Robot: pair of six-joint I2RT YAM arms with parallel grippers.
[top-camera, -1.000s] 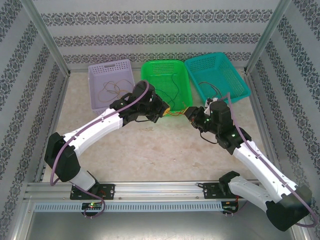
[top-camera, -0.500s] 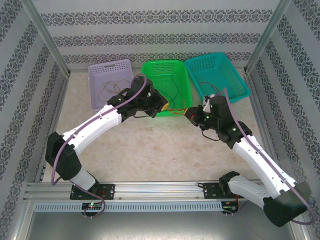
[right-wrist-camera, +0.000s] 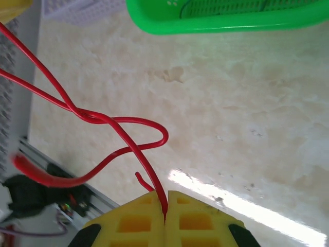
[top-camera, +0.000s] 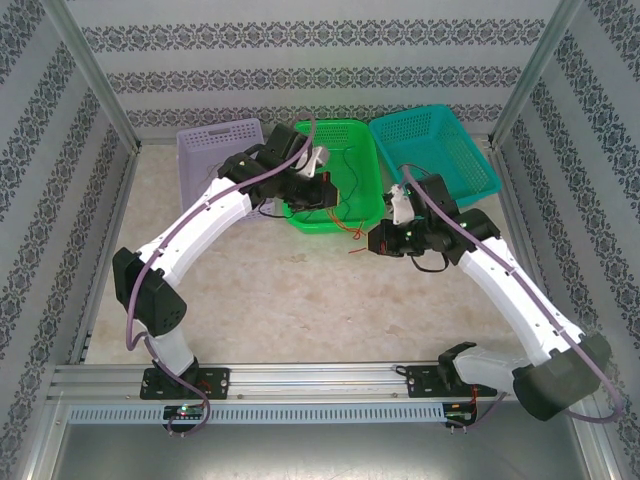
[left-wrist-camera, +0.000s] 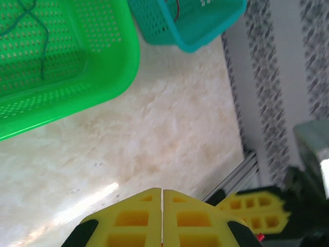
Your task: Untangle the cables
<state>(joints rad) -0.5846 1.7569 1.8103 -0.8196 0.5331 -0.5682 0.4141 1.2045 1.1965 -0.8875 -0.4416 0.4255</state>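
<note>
Top external shows the table (top-camera: 300, 300) with a green basket (top-camera: 345, 124) at its far edge. The left gripper (left-wrist-camera: 162, 198) is closed on the red cable. The right gripper (right-wrist-camera: 166, 198), just off the basket's near rim, pinches the red cable (right-wrist-camera: 121, 121) — twisted into a loop, so we judge untangling unfinished. A dark cable (left-wrist-camera: 46, 36) lies sorted in the basket.

My left gripper (top-camera: 328, 197) rose a little in front of the green basket (top-camera: 372, 180)'s near left corner and swung up over that basket's near left part, with the left arm arching in toward it. My right gripper (top-camera: 373, 243) backed away from the green basket's near right corner, toward my bases, and pinched fully closed on the red cable (right-wrist-camera: 90, 116). That cable now hangs from my left fingers, looping in the air to my right fingers.
</note>
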